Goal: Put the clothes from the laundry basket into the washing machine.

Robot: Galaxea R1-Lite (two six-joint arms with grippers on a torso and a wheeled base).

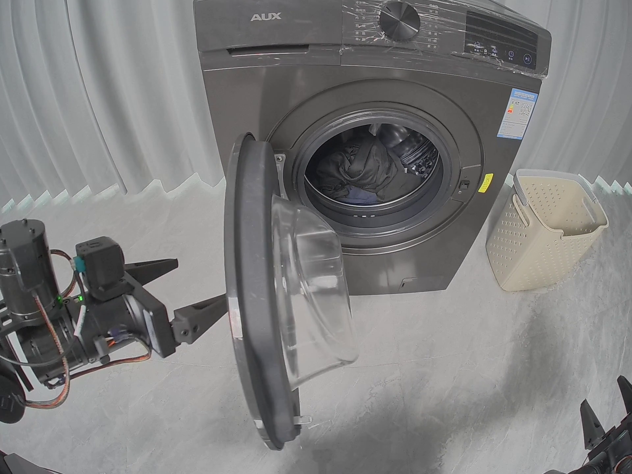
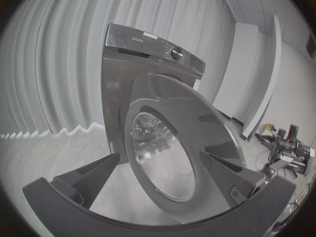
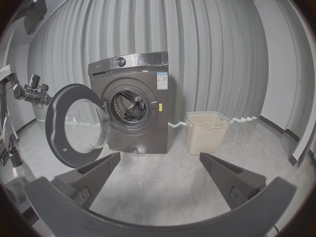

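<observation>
- Head view first: grey front-loading washing machine with a logo on its top left panel and a round dial next to it. The print around the dial sits under plastic film and is too small to make out.
- Blue-and-white label is stuck on the upper right of the front, with a small yellow sticker lower down by the latch. Can't read either one.
- The door is swung wide open toward the robot's left, and dark clothes lie bundled in the drum.
- The cream laundry basket, full of little holes, stands on the floor just beside the machine's right side.
- The left claw is on the outer side of the door, fingers spread, holding nothing. Its lower fingertip is right at the door rim, but I can't tell if it touches. The clothes are well apart from it, past the door.
- The right claw is low in the right corner, well apart from the drum.
- Left wrist view: the left claw gapes wide, with the door and its glass bowl close in front. The logo and dial are visible up top.
- Right wrist view: the right claw is spread wide and empty. The whole machine is well ahead of it, with the clothes visible in the drum, the label and yellow sticker on the front, and the laundry basket just beside it.
</observation>
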